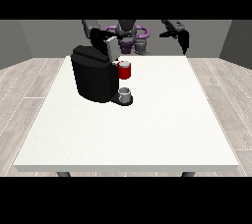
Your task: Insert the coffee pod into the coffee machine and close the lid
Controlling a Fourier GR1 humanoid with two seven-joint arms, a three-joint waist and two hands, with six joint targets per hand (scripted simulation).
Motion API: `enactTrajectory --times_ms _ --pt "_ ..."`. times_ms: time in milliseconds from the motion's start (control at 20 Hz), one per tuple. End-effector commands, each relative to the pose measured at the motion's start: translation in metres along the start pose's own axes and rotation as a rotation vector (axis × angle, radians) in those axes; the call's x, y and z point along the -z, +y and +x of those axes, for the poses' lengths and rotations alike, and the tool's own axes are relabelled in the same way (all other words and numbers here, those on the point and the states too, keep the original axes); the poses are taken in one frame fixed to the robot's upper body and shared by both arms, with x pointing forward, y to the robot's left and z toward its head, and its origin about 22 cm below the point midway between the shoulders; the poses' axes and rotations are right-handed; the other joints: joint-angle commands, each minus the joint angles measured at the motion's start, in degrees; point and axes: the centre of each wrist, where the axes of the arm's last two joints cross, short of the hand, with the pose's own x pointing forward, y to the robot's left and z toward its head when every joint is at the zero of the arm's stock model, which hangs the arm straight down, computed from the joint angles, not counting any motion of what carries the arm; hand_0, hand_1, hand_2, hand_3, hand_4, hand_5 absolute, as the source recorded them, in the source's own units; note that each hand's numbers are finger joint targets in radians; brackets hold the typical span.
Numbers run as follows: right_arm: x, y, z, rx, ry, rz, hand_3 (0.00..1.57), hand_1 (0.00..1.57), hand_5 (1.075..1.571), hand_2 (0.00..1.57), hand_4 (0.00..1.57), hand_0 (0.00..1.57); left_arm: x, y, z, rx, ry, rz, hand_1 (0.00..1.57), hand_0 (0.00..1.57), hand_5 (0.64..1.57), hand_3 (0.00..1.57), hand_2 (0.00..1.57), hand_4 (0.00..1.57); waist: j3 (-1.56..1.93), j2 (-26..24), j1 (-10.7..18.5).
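A large white counter (147, 129) fills the middle of the frame, with the robot small at the upper centre behind its far edge. On the counter's upper left part stands a black coffee machine (93, 78), bulky and rounded. At its right side, near the top, sits a red cylindrical part (125, 71) with a pale top, and below that a small grey cup (125, 93) rests on the machine's dark base plate. The coffee pod cannot be made out on its own; whether the red piece is the pod or its holder cannot be told.

The robot hand at the view's left (109, 42) sits right above the machine's top rear edge, at or against the raised lid area; how its fingers lie cannot be told. The robot hand at the view's right (183, 39) hangs in the upper right of the frame, well apart from the machine, above the counter's far edge, its fingers pointing downward in a released, straight pose and holding nothing.
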Motion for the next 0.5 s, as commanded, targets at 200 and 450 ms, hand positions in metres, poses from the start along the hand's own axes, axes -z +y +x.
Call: enactTrajectory --times_ms 200,450 --pt "0.020 0.026 0.035 -0.111 -0.083 0.055 0.00 0.00 1.571 0.00 0.15 0.00 0.008 -0.017 0.001 -0.002 -0.049 -0.057 0.00 0.00 1.571 0.00 0.00 0.00 -0.15 1.8 2.7" --pt "0.013 0.037 0.033 -0.105 -0.047 0.072 0.00 0.00 1.571 0.00 0.12 0.00 0.008 -0.016 0.000 -0.026 -0.050 -0.051 0.00 0.00 1.571 0.00 0.00 0.18 -0.16 -1.1 2.4"
